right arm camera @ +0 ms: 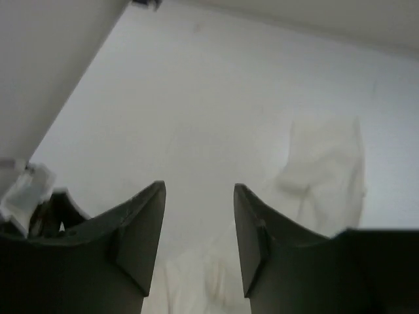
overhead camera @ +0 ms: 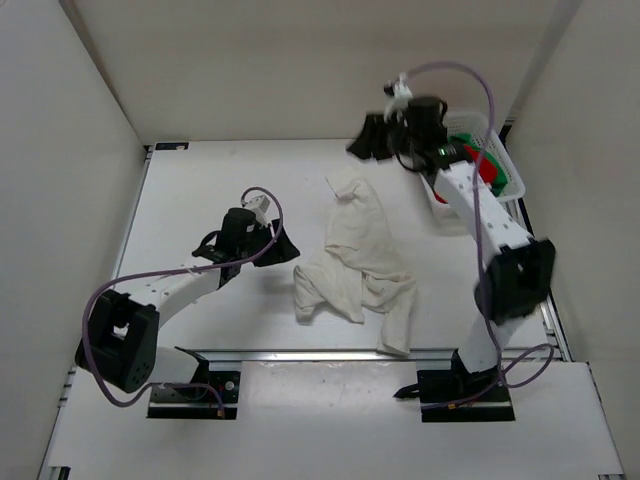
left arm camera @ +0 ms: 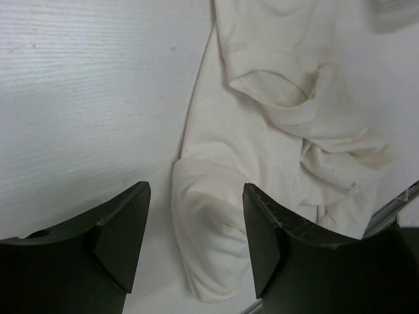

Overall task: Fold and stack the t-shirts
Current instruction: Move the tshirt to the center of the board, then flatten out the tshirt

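The white t-shirt [overhead camera: 355, 255] lies crumpled in the middle of the table, one sleeve reaching toward the near rail. My left gripper [overhead camera: 283, 245] hovers at its left edge, open. In the left wrist view a bunched fold of the white t-shirt [left arm camera: 262, 144] lies under the gap of the left gripper [left arm camera: 196, 190], not pinched. My right gripper [overhead camera: 368, 140] is raised above the shirt's far end, open and empty. The right wrist view looks past the right gripper [right arm camera: 200, 186] down on the white t-shirt [right arm camera: 327, 163]. A red t-shirt [overhead camera: 492, 172] and a green t-shirt [overhead camera: 468, 148] sit in the basket.
A white lattice basket [overhead camera: 515, 182] stands at the back right behind the right arm. White walls close in the table on three sides. A metal rail [overhead camera: 330, 355] runs along the near edge, with the shirt's sleeve close to it.
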